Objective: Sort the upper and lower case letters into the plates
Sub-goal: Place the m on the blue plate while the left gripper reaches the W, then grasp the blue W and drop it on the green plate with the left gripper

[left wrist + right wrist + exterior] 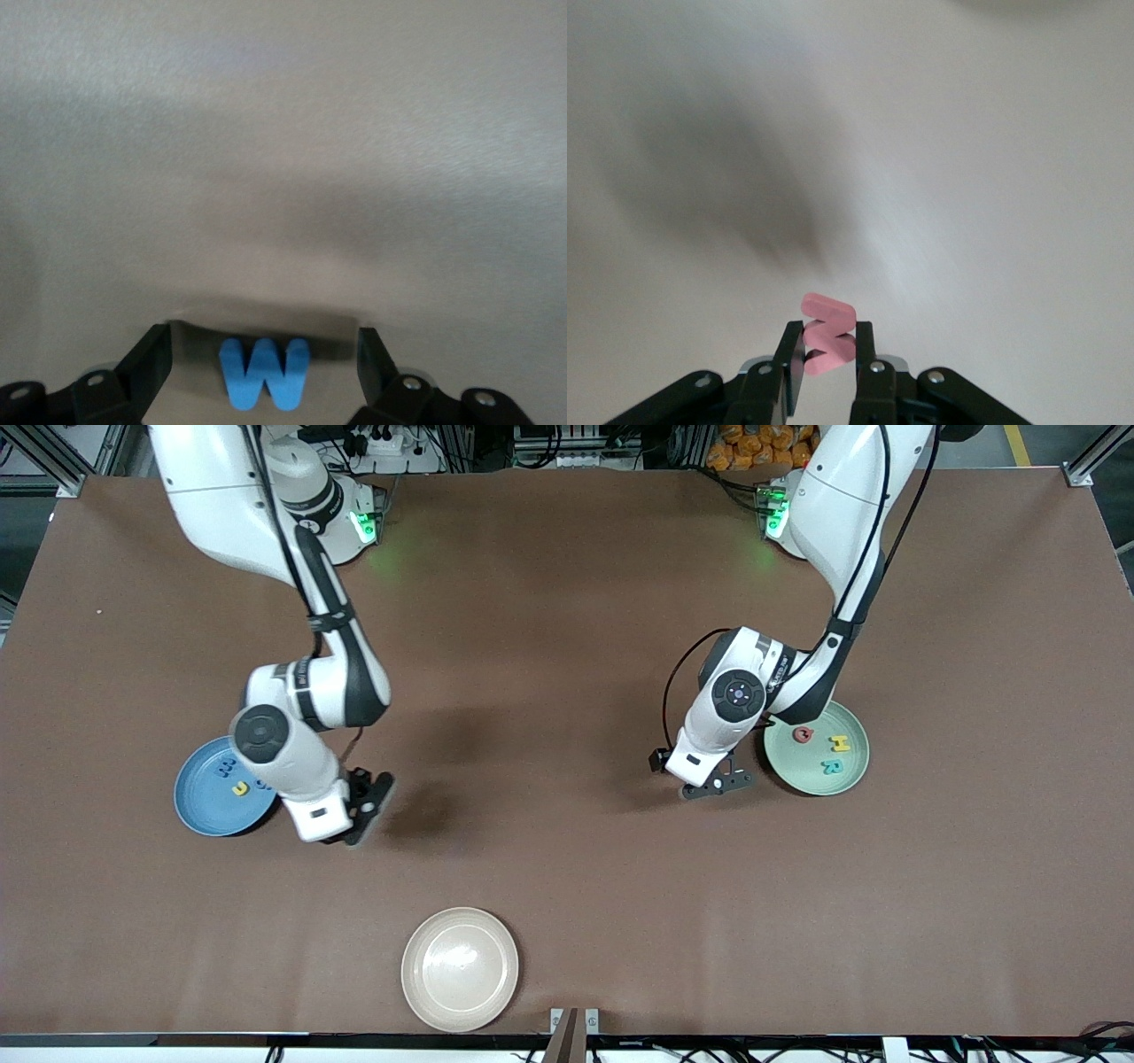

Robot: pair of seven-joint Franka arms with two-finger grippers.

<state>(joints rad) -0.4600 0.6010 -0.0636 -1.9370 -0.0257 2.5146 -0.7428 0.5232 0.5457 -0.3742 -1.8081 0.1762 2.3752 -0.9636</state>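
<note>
In the left wrist view a blue letter W (264,376) lies flat on the brown table, between the wide-open fingers of my left gripper (262,340). Neither finger touches it. In the front view that left gripper (718,782) is low over the table beside the mint green plate (811,778), which holds a red letter (803,734), a yellow H (839,743) and a teal R (831,766). My right gripper (828,329) is shut on a pink zigzag letter (829,310). This right gripper (368,808) hangs over the table beside the blue plate (199,802), which holds a yellow letter (239,787) and two blue ones (227,764).
A beige plate (460,968) with nothing on it sits near the table edge closest to the front camera. The right arm's wrist overhangs part of the blue plate, and the left arm's wrist overhangs part of the green plate.
</note>
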